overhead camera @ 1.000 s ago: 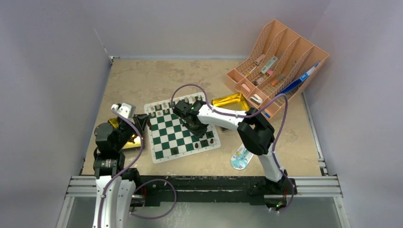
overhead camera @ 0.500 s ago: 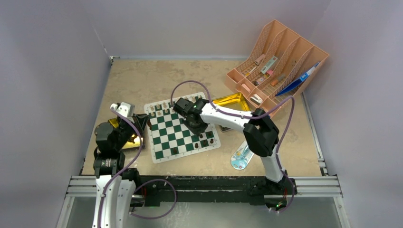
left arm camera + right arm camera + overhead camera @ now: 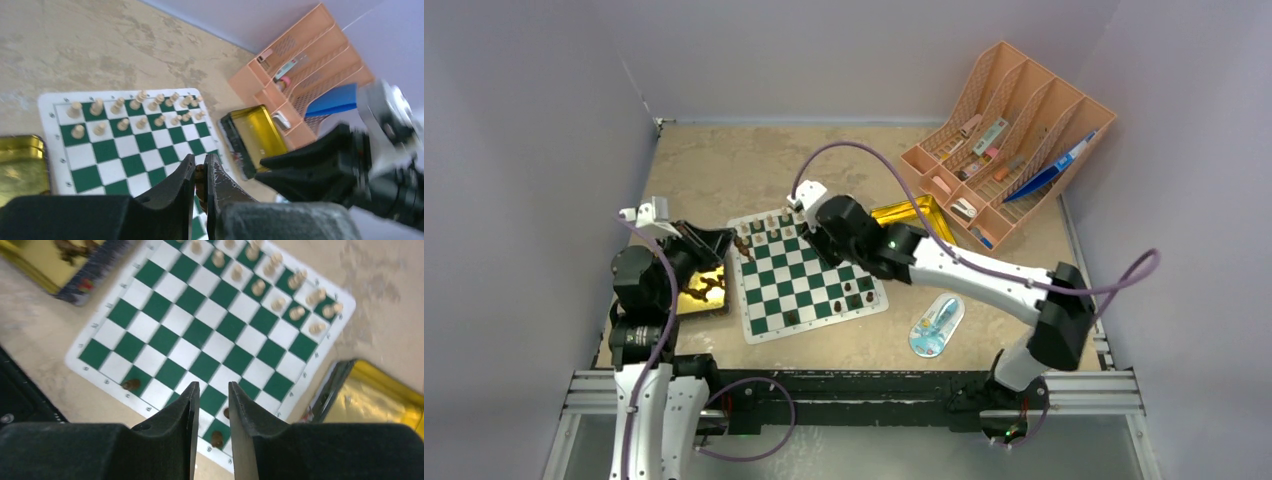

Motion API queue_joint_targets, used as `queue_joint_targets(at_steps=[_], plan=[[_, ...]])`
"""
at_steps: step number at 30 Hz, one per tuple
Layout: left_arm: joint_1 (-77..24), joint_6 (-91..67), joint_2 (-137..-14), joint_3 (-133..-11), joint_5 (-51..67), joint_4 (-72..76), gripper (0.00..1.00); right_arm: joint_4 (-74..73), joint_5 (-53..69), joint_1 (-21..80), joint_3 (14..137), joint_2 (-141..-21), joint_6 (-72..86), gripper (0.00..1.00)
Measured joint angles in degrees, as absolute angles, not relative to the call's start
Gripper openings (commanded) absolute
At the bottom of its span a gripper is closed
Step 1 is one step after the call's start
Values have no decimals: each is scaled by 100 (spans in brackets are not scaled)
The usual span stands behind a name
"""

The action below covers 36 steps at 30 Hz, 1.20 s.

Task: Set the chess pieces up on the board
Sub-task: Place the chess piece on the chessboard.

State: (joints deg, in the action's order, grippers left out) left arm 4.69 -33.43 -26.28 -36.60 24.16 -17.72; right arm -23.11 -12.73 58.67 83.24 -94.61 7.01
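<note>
My left claw [image 3: 200, 162] is clenched on a dark brown piece [image 3: 200, 181], over the left edge of the board [image 3: 769, 290] and just beside the gold tin [image 3: 699, 295] on that side. My right claw [image 3: 213, 386] hangs released above the board, with nothing between its fingers. Cream pieces [image 3: 120, 107] fill the two far rows. A few dark pieces [image 3: 852, 298] stand along the near rows, and the middle squares lie bare. A second tin [image 3: 909, 213] sits just beside the right edge. The orange rack [image 3: 1014, 130] stands right beside that tin on the counter [image 3: 724, 160].
</note>
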Motion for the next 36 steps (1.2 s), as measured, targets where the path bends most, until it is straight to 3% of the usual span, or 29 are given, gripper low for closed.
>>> queue_joint_targets(at_steps=[6,11,21,36], plan=[[469,-4829,-3037,-4237,2403,-2401,0,692,-1155,6657,6206,-7968,-613,34],[469,-5817,-3428,-4606,2554,-3087,0,3498,-740,7343,4191,-6744,-2628,38],[469,-6877,-3483,-4615,3330,-3553,0,5133,-626,7623,4075,-7096,-4646,41],[469,-7269,-3485,-4519,3951,-3575,0,5454,-757,7887,4252,-8029,-5798,43]])
